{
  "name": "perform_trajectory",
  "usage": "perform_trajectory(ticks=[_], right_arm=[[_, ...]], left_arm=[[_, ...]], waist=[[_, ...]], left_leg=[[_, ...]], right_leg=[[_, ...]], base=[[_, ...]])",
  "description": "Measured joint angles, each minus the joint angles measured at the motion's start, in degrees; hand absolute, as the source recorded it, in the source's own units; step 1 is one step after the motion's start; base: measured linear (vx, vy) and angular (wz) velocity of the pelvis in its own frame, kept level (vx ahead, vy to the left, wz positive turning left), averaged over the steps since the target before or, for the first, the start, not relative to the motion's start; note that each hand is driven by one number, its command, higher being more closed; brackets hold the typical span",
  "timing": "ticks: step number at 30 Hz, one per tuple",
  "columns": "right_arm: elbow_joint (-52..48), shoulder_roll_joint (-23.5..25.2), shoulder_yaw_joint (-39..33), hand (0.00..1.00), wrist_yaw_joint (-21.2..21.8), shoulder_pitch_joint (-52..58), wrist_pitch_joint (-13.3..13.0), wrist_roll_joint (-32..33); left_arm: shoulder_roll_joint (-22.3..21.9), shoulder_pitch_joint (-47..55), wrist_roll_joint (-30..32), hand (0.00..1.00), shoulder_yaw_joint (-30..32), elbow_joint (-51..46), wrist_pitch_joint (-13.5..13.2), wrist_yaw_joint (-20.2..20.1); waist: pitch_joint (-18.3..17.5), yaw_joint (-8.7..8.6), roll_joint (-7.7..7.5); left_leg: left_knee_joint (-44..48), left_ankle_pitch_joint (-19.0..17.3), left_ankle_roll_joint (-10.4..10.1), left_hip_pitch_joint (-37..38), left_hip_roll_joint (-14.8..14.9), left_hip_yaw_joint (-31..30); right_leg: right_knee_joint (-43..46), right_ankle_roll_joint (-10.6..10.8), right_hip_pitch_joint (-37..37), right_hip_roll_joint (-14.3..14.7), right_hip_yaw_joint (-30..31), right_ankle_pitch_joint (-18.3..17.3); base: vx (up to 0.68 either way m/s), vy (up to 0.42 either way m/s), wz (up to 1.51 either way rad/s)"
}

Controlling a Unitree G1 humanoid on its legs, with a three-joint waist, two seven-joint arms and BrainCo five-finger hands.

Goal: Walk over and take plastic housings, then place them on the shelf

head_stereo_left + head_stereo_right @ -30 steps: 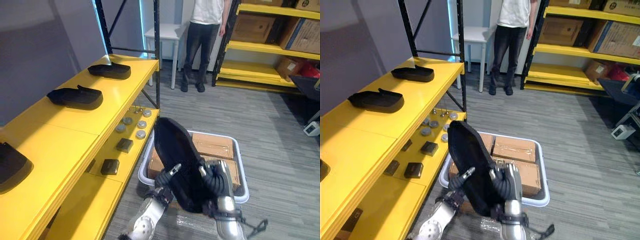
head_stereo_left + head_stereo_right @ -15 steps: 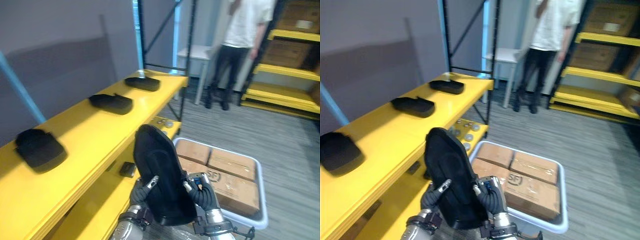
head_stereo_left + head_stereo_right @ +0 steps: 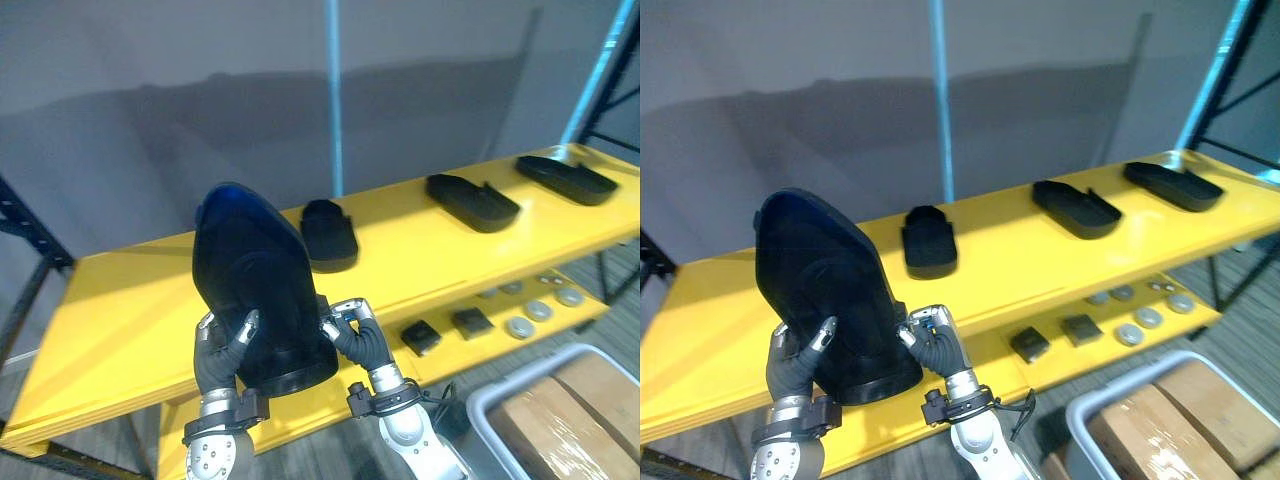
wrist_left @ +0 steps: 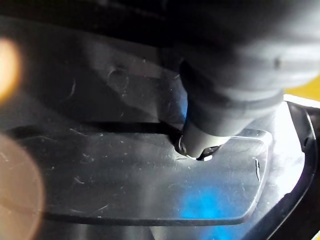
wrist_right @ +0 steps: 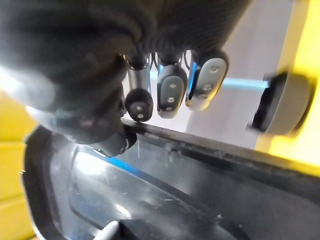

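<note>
Left eye view has swung onto the yellow shelf [image 3: 110, 320] (camera turned, not the goods). Plastic housing [image 3: 250, 280] upright, lower centre; left hand [image 3: 216, 356] and right hand [image 3: 358, 340] fingers clamped on it. Placement next, likely.

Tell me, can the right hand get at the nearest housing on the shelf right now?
Probably not yet. The right hand is curled on the held housing, which the left hand grips too. Nothing blocks the way to the shelf housing, but the hand is busy.
</note>
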Motion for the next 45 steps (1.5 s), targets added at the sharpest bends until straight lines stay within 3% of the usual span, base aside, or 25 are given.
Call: perform_trajectory(ticks=[2,3,4,6,7,8,10,13,18,20,21,23,24,25,26,27,28,30,32,33,35,36,38,41,45], right_arm=[[0.11,1.1,-0.18,1.0,0.49,0.21,0.04,1.06],[-0.06,1.16,-0.51,1.0,0.55,0.27,0.03,1.08],[-0.47,1.3,-1.08,0.0,0.82,0.26,-0.04,1.21],[-0.69,1.28,-1.09,0.0,1.01,0.66,-0.09,2.18],[-0.83,1.56,-1.22,0.0,1.31,0.79,-0.07,2.31],[-0.79,1.07,-1.32,0.0,1.62,1.08,-0.02,2.31],[-0.9,-0.76,-1.6,0.0,2.73,2.62,0.01,3.26],[-3.06,-0.86,-2.16,0.0,3.72,4.75,0.03,4.87],[-4.99,-0.84,-3.68,0.0,5.02,7.21,0.02,7.32],[-5.3,-1.06,-4.78,0.0,5.94,8.8,0.02,7.72],[-5.51,-1.21,-5.27,0.0,6.08,9.34,0.01,8.11],[-5.83,-1.38,-6.77,0.0,6.46,9.57,0.02,9.68],[-6.04,-1.53,-6.92,0.0,6.45,9.59,0.02,9.94],[-6.47,-2.18,-6.96,0.0,6.22,9.69,0.01,10.32],[-7.16,-2.78,-7.03,0.0,5.95,10.14,-0.01,10.99],[-6.83,-2.22,-7.09,0.0,5.73,10.58,0.01,11.02],[-7.07,-0.64,-6.95,0.0,5.7,12.27,0.11,11.01],[-7.15,1.06,-6.6,0.0,5.77,12.05,0.14,10.9],[-6.95,2.12,-5.94,0.0,5.76,10.84,0.86,10.77],[-6.79,2.14,-5.52,0.0,5.71,9.76,1.17,10.77],[-5.34,2.16,-5.6,0.0,5.55,7.65,1.2,10.74],[-4.69,1.99,-6.0,0.0,5.34,7.25,1.22,10.72],[-4.73,1.53,-6.26,0.0,5.35,7.42,1.23,10.39],[-5.58,0.44,-7.99,0.0,5.57,8.04,1.23,9.75],[-11.83,-1.26,-13.38,0.0,6.7,9.38,1.24,11.48]], left_arm=[[1.2,-0.62,1.95,1.0,0.03,-0.05,-1.12,0.97],[1.36,-1.01,1.98,1.0,-0.14,-0.04,-1.17,1.03],[1.73,-1.6,1.98,1.0,-0.28,-0.03,-1.33,1.04],[2.36,-2.7,2.29,1.0,-0.44,0.09,-1.38,1.02],[3.98,-3.58,2.81,1.0,-0.47,0.05,-1.76,0.86],[4.17,-3.62,2.89,1.0,-0.56,0.37,-1.87,0.63],[3.32,-3.44,3.15,1.0,-1.02,0.34,-1.99,-0.82],[3.14,-3.43,3.16,1.0,-1.41,0.34,-2.18,-2.54],[1.54,-3.36,2.86,1.0,-2.77,0.69,-2.42,-3.6],[1.46,-3.72,2.28,1.0,-2.99,2.06,-2.44,-4.38],[1.47,-4.0,2.25,1.0,-3.36,2.43,-2.54,-4.44],[1.64,-5.17,1.84,1.0,-4.27,4.16,-2.98,-4.64],[1.66,-5.57,1.82,1.0,-4.44,4.79,-2.98,-4.71],[1.68,-5.98,1.84,1.0,-4.57,5.57,-2.95,-4.72],[1.79,-6.15,1.84,1.0,-5.05,5.63,-2.96,-4.54],[2.51,-6.67,1.84,1.0,-5.26,6.04,-2.96,-4.52],[4.74,-7.07,1.79,1.0,-5.91,6.42,-2.99,-4.48],[7.72,-8.55,1.73,1.0,-5.12,6.54,-2.99,-4.4],[7.76,-8.85,1.71,1.0,-3.98,6.48,-3.14,-4.23],[7.77,-9.26,1.71,1.0,-3.39,6.43,-3.21,-4.22],[7.85,-11.22,1.74,1.0,-2.62,7.12,-3.19,-4.16],[7.86,-12.91,1.8,1.0,-2.77,8.06,-3.13,-4.18],[7.48,-14.32,1.77,1.0,-2.8,8.98,-3.12,-4.18],[6.75,-16.15,1.78,1.0,-2.78,9.86,-3.09,-4.22],[6.05,-16.79,1.9,1.0,-0.82,10.15,-2.49,-3.54]], waist=[[0.22,-1.88,-0.04],[0.25,-2.21,-0.04],[0.44,-2.78,-0.03],[0.9,-3.47,-0.76],[1.53,-3.26,-2.71],[1.56,-3.04,-2.58],[1.87,-2.43,-0.63],[1.8,-2.71,-0.71],[1.96,-3.08,-0.49],[2.26,-3.4,-0.96],[2.24,-3.3,-0.93],[2.19,-3.47,-0.82],[2.12,-3.74,-0.68],[1.36,-4.46,0.53],[0.54,-4.92,2.05],[0.64,-5.28,1.22],[-0.15,-5.33,-1.09],[-0.45,-5.19,-3.11],[-0.98,-3.55,-2.58],[-1.14,-2.78,-1.97],[-0.93,-3.85,-1.39],[-0.81,-5.62,-1.2],[-0.5,-6.61,-0.78],[-0.08,-6.61,-0.06],[-0.03,-6.11,0.01]], left_leg=[[-2.69,0.44,0.14,1.83,-0.59,-6.24],[-3.02,0.59,0.08,1.89,-0.74,-7.7],[-3.3,0.77,-0.18,1.79,-1.23,-10.36],[-3.36,0.95,-0.76,1.77,-2.72,-14.25],[-3.02,0.51,-1.61,1.83,-4.94,-15.71],[-3.04,0.24,-2.02,1.81,-5.48,-16.19],[-3.35,-0.22,-3.09,1.57,-2.89,-16.37],[-3.08,-1.24,-4.55,1.78,-1.07,-16.04],[1.55,-3.18,-5.41,0.41,-0.35,-17.86],[7.29,-5.13,-6.6,-1.83,-0.58,-18.68],[9.79,-5.95,-5.54,-3.03,0.46,-18.07],[14.88,-6.74,-6.15,-6.64,6.98,-17.67],[14.58,-6.64,-6.33,-7.05,8.44,-18.27],[12.53,-6.44,-6.65,-6.91,10.84,-20.84],[10.0,-5.86,-10.9,-6.07,12.23,-22.61],[10.42,-5.64,-13.8,-6.03,10.93,-22.32],[10.04,-6.38,-12.57,-5.73,7.14,-21.02],[11.33,-7.66,-9.98,-5.61,3.49,-19.13],[12.31,-8.75,-7.98,-4.78,2.65,-15.21],[11.12,-8.67,-6.92,-4.02,2.77,-12.14],[9.1,-7.81,-5.48,-3.47,2.73,-9.66],[8.5,-7.29,-4.72,-3.1,2.6,-9.81],[8.01,-7.16,-4.57,-2.1,2.36,-9.95],[5.9,-5.85,-4.76,-0.81,1.53,-11.2],[-1.36,-1.28,-6.14,0.29,1.34,-12.73]], right_leg=[[2.49,0.94,-6.28,8.46,13.48,-6.36],[0.2,0.95,-7.19,10.48,15.9,-7.44],[-6.27,1.51,-8.44,14.14,20.24,-8.29],[-18.01,1.04,-9.04,17.0,23.96,-7.18],[-25.14,0.71,-9.43,16.75,25.33,-0.92],[-25.61,1.83,-8.67,16.2,24.99,-2.01],[-33.72,1.71,-5.08,18.9,24.08,0.11],[-40.91,0.96,-1.69,21.31,23.99,3.06],[-42.3,0.98,1.2,21.23,21.49,3.08],[-42.56,0.97,3.29,19.29,20.75,3.07],[-42.53,0.93,3.3,19.17,20.28,3.04],[-42.54,1.35,3.1,17.82,19.8,2.77],[-42.52,1.83,2.96,17.44,19.75,2.58],[-42.22,3.41,2.43,17.05,19.79,2.27],[-41.55,5.04,1.77,16.61,20.17,1.66],[-41.22,5.59,1.98,15.24,20.39,1.34],[-41.58,5.58,1.85,12.0,21.76,0.7],[-40.76,4.71,0.88,8.78,25.17,2.0],[-38.88,4.42,-2.38,7.69,26.35,7.52],[-40.45,2.16,-3.7,7.77,25.24,11.78],[-36.66,3.83,-6.52,9.28,22.55,9.21],[-36.13,6.27,-5.95,13.06,25.33,4.43],[-37.56,5.13,-3.69,16.87,28.02,0.78],[-39.15,5.03,-1.5,17.33,29.02,1.12],[-40.42,4.2,-1.95,18.28,27.24,1.68]], base=[[0.2,-0.013,1.35],[0.19,-0.096,1.4],[0.18,-0.133,1.34],[0.18,-0.173,1.19],[0.13,-0.172,0.69],[0.2,-0.208,0.46],[0.19,-0.138,-0.04],[0.14,-0.061,-0.18],[0.09,0.016,0.27],[0.01,0.117,0.5],[-0.02,0.131,0.39],[-0.04,0.129,0.18],[-0.05,0.227,0.11],[-0.06,0.336,0.0],[-0.06,0.49,0.02],[-0.03,0.55,0.0],[0.01,0.456,0.06],[0.0,0.371,-0.19],[-0.01,0.339,-0.86],[0.0,0.272,-1.16],[-0.01,0.213,-0.75],[-0.01,0.115,-0.08],[0.01,0.041,0.04],[0.02,-0.015,0.22],[-0.01,-0.09,0.21]])
